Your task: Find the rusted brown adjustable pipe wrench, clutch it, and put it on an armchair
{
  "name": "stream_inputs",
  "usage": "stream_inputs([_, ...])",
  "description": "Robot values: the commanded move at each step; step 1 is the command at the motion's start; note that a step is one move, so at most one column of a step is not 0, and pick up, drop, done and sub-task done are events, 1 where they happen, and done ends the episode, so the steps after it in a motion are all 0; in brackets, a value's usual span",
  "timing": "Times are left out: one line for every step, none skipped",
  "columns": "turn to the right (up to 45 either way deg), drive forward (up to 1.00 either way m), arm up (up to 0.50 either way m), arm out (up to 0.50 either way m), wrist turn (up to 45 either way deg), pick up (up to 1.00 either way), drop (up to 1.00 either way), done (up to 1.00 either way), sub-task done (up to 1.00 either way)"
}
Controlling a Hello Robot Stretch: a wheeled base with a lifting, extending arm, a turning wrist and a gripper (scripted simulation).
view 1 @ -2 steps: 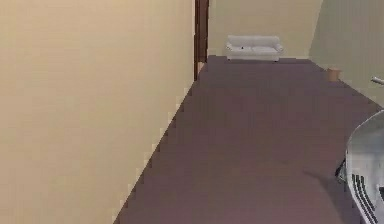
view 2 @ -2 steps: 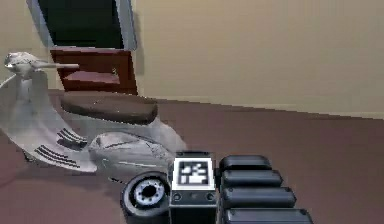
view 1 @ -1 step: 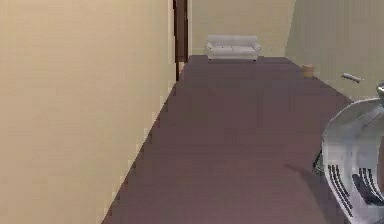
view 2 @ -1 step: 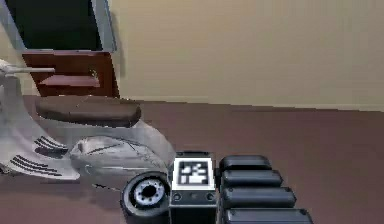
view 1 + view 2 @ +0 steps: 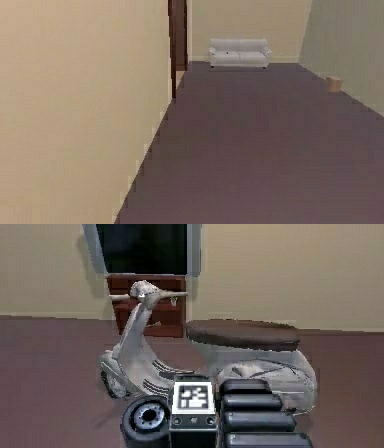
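Note:
At the bottom edge of the arm side view sits the arm's end: a white square with black marks (image 5: 193,396), dark blocks to its right and a round dark gripper body (image 5: 147,422) to its left. The gripper's far end is not distinct, so I cannot tell whether it holds anything. A silver-grey scooter (image 5: 200,359) with a brown seat stands right behind it. A white sofa (image 5: 240,53) stands against the far wall in the forward view.
A long cream wall (image 5: 70,100) runs down the forward view's left to a dark door frame (image 5: 177,40). A small tan box (image 5: 334,84) sits by the wall on the right. Behind the scooter is brown wooden furniture (image 5: 175,309) under a dark window (image 5: 145,246).

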Motion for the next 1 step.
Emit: stream_inputs([3.0,0.0,0.0,0.0,0.0,0.0,0.0,0.0,0.0])
